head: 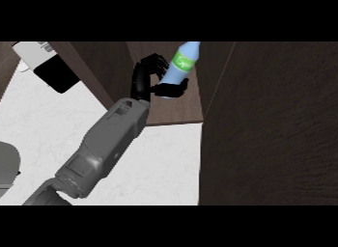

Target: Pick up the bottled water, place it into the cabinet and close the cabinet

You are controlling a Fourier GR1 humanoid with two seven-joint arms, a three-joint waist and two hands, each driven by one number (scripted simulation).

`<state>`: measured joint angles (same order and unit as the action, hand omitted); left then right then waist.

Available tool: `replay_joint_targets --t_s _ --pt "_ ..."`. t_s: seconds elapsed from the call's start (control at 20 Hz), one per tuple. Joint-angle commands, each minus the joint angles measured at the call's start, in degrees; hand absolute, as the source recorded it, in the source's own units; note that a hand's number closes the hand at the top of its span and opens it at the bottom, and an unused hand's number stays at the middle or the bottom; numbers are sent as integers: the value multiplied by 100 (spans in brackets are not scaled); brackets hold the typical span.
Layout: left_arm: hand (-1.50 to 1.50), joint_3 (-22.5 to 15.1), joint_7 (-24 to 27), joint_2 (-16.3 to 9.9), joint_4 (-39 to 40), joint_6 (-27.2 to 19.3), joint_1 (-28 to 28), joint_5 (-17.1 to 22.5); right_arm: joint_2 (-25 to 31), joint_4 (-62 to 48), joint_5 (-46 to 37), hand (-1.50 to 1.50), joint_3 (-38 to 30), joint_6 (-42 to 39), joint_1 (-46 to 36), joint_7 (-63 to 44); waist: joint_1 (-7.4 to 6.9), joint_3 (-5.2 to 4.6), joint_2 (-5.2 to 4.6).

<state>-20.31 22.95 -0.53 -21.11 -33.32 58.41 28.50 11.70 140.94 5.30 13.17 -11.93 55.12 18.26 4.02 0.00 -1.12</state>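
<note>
Bottled water (181,67): pale blue, green label, tilted, cap end toward top of view. Sits inside the open cabinet (173,108), above its dark wood shelf floor. One robot hand (152,77) holds it: fingers curled round the bottle's left side, thumb pinching the lower end. Whether this is the left or right one cannot be told from this view. Grey forearm (104,144) runs up from lower left across the white marble bench (43,125). Cabinet door (279,125) stands open at right. Black-and-white box (47,65) upper left on bench.

bottled water (180,67) green label, white lettering unreadable
</note>
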Motion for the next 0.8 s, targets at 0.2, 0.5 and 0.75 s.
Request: replay_joint_targets --t_s 0.2,0.5,0.75 --pt "150 664 368 -73 878 -242 448 231 -73 318 289 -150 124 -39 16 -194 52 -11 -60" --pt "-150 486 688 -119 1370 -505 606 -95 66 192 453 -150 -130 -296 45 -37 209 -5 -93" --pt "-150 425 737 -325 1605 -563 846 -247 70 200 418 -150 -189 -365 91 66 244 -6 -98"
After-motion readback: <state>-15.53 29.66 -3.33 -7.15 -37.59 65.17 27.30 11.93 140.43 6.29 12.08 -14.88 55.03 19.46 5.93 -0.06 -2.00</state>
